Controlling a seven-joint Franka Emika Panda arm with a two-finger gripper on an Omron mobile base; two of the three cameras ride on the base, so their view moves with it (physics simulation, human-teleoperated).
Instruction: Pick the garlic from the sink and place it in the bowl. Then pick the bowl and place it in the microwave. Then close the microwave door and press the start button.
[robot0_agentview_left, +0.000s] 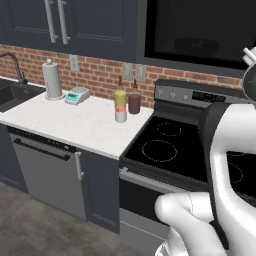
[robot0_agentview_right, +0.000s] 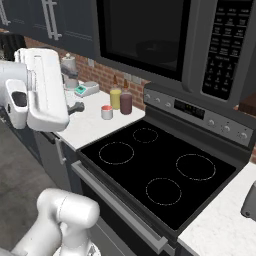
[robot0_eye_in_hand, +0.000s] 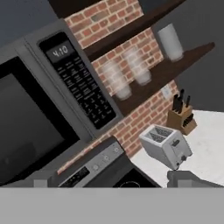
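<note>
The black microwave (robot0_agentview_right: 200, 45) hangs above the stove. Its door (robot0_agentview_right: 140, 35) lies shut and flush, also seen in the left base view (robot0_agentview_left: 200, 30) and in the hand view (robot0_eye_in_hand: 26, 127). A dim rounded shape shows behind the glass; I cannot tell whether it is the bowl. The garlic is out of view. The keypad (robot0_eye_in_hand: 83, 87) with a lit display sits to the right of the door. A corner of the black sink (robot0_agentview_left: 12, 97) shows at the far left. My gripper (robot0_eye_in_hand: 114, 183) is open and holds nothing, facing the microwave from some way off.
The black stove (robot0_agentview_right: 160, 165) sits below the microwave. Two bottles (robot0_agentview_left: 127, 100), a small can (robot0_agentview_left: 120, 116), a scale (robot0_agentview_left: 76, 95) and a paper towel roll (robot0_agentview_left: 51, 80) stand on the white counter (robot0_agentview_left: 75, 125). A toaster (robot0_eye_in_hand: 166, 146) and a knife block (robot0_eye_in_hand: 181, 116) stand right of the stove.
</note>
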